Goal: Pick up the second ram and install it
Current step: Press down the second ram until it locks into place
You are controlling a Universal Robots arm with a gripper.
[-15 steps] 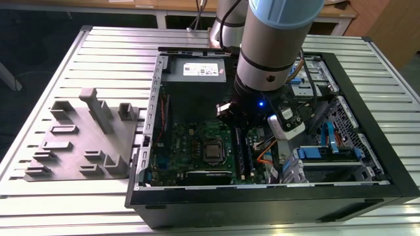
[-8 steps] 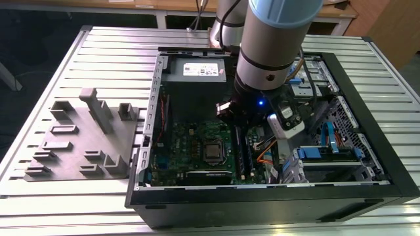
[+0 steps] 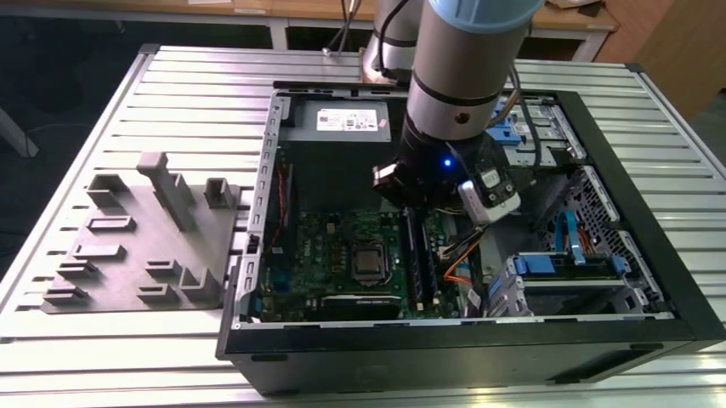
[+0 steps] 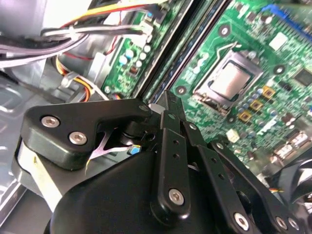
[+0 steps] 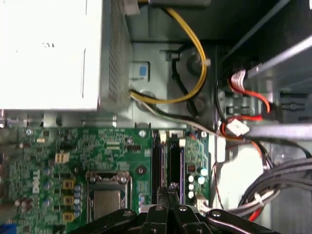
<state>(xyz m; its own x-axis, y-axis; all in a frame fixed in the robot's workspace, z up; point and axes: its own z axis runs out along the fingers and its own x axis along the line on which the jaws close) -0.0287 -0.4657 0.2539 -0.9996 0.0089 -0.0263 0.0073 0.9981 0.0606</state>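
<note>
Hovering low inside the open computer case [image 3: 635, 280] on the ribbed desk [image 3: 136, 76], my tool [image 5: 169, 187] sits directly over the memory slots [image 5: 168, 163] just beside the processor socket [image 5: 108, 195] on the green motherboard [image 5: 73, 146]. Both wrist views show my fingertips [image 4: 168, 105] drawn together into a thin point, pads meeting with no gap I can make out. A memory stick, dark with chips, appears to sit already in the slot row in the exterior view; whether that is the second ram [image 3: 422, 255] I cannot tell for certain, nor whether it is fully seated or my tips touch its edge.

Judging from this, the step in hand looks like pressing or seating at the slots. Doing it well means staying square to the slot line, pushing straight down along the stick's length, not at one corner, and keeping clear of the orange and yellow cables [image 5: 195, 58] on the far side of the slots from the socket.

The first wrist view gives the clean alignment, my tips centred over the slot channel with the power supply [image 5: 53, 53] beyond. The second wrist view shows the linkage and the socket at a slant. The exterior view alone shows the grey fixture block [image 3: 142, 246] on the desk, right beside the case.
</note>
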